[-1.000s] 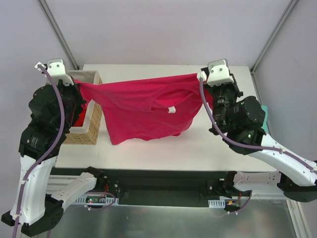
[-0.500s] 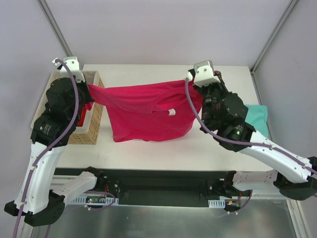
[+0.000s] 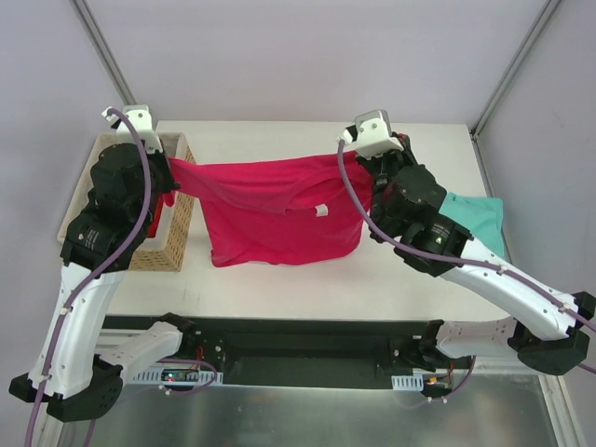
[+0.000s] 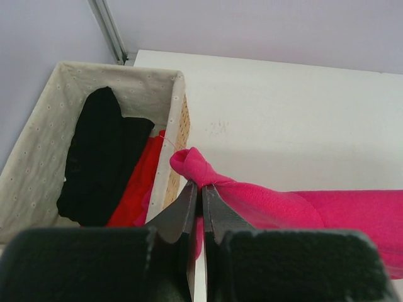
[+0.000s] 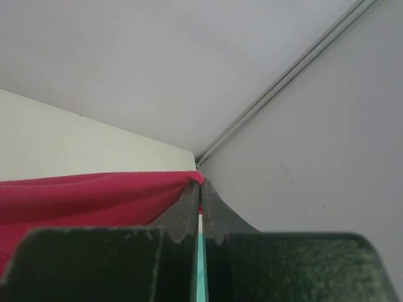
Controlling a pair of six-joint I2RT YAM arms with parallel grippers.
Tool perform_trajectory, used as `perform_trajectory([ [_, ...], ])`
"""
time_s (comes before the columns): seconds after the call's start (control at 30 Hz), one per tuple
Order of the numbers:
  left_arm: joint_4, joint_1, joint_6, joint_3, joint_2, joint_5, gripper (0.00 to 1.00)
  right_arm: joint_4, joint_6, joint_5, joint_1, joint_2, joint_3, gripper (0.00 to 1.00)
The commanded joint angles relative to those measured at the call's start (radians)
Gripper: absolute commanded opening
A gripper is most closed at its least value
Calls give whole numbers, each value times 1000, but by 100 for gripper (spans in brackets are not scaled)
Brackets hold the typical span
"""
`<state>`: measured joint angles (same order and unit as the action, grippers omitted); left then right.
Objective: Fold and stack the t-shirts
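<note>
The pink shirt [image 3: 270, 212] hangs across the middle like a wall. The basket [image 3: 180, 222] blocks my left side, and the teal shirt [image 3: 472, 217] lies far right. I see bare table [image 3: 279, 137] behind and in front.

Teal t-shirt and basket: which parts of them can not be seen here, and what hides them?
Teal t-shirt: top view, the right arm covers most; fold unclear.
Basket: top view, the left arm covers its inside; left wrist view, the left claw hides its near end.
</note>
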<state>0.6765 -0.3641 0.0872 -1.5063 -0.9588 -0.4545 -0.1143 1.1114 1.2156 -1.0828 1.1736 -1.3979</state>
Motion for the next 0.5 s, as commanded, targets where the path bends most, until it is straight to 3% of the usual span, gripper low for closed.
perform_trajectory([
  [0.0, -57, 16, -12, 0, 25, -41, 0, -8, -25, -4, 7, 14, -73, 1],
  [0.47, -121, 16, -43, 34, 81, -30, 0, -2, -32, -5, 7, 41, -108, 1],
])
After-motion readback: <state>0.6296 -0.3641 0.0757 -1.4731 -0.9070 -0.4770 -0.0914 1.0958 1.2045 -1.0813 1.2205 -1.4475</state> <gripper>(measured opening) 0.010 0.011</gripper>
